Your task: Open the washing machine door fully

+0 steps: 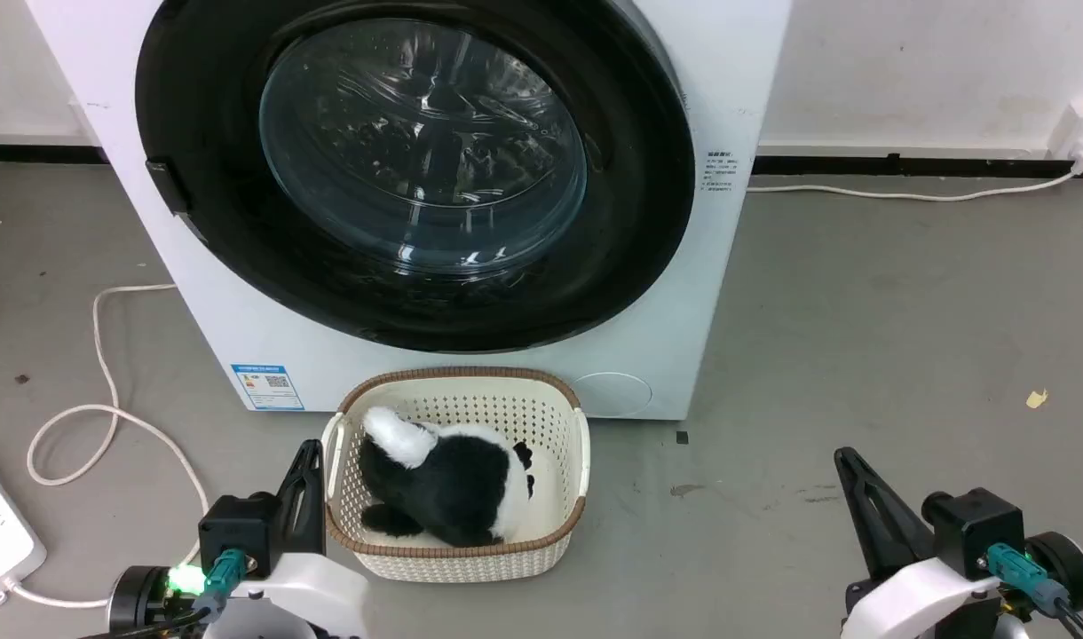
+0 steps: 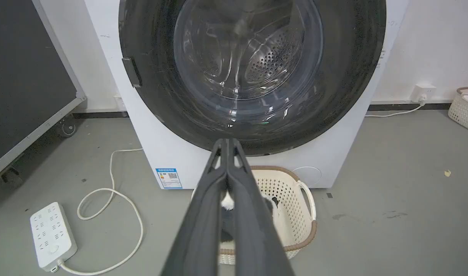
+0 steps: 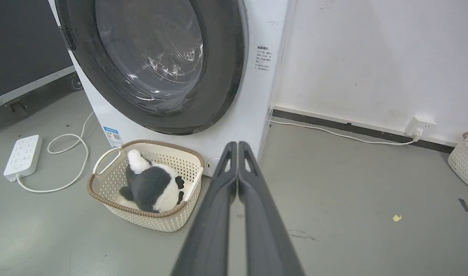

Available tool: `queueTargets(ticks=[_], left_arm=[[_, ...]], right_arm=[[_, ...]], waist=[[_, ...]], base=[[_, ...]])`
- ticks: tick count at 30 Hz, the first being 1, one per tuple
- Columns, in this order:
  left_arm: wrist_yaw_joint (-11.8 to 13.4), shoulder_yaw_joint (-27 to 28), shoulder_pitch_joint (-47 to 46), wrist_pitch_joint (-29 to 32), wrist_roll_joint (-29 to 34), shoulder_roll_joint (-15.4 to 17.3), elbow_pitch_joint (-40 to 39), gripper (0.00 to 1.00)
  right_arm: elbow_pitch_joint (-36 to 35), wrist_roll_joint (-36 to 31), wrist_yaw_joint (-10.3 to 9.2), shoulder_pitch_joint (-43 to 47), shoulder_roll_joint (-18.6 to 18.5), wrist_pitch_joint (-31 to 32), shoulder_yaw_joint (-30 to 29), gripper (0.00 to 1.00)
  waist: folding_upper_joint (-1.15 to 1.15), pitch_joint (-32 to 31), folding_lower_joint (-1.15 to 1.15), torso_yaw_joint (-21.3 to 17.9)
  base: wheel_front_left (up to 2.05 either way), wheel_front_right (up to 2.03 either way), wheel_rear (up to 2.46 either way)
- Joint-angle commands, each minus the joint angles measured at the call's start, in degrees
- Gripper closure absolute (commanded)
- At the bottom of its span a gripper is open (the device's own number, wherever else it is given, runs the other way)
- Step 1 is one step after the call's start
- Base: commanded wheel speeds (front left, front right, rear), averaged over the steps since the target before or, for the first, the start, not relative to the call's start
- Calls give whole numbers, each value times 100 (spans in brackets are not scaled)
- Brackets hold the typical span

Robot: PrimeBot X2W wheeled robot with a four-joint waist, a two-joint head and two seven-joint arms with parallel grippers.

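With the door (image 1: 417, 169) sitting flush on the machine (image 1: 737, 89), we're at the approach, no contact made. Left gripper (image 1: 310, 454) waits low, just beside the basket (image 1: 579, 444), fingers pressed together on nothing. Right gripper (image 1: 848, 461) is likewise clenched and empty. Next, I reckon, one must part its fingers and reach the tab (image 1: 167, 186) at the door's left edge.

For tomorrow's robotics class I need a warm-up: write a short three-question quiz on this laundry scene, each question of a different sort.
1. True or false: the door stands open.
2. What lies in the basket? A) a towel B) a plush toy C) a shoe
3. Fill in: the left gripper and right gripper are both ___.
Key: 1 false; 2 B; 3 shut.
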Motion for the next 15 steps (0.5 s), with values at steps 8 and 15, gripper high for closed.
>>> queueTargets(ticks=[8, 15], left_arm=[[-25, -2, 16, 1, 51, 4, -21, 100], [-25, -2, 16, 1, 51, 4, -21, 100]], right_arm=[[-25, -29, -9, -69, 29, 4, -5, 100], [-25, -29, -9, -69, 29, 4, -5, 100]], waist=[[0, 0, 0, 0], [0, 0, 0, 0]], base=[[0, 0, 0], [0, 0, 0]])
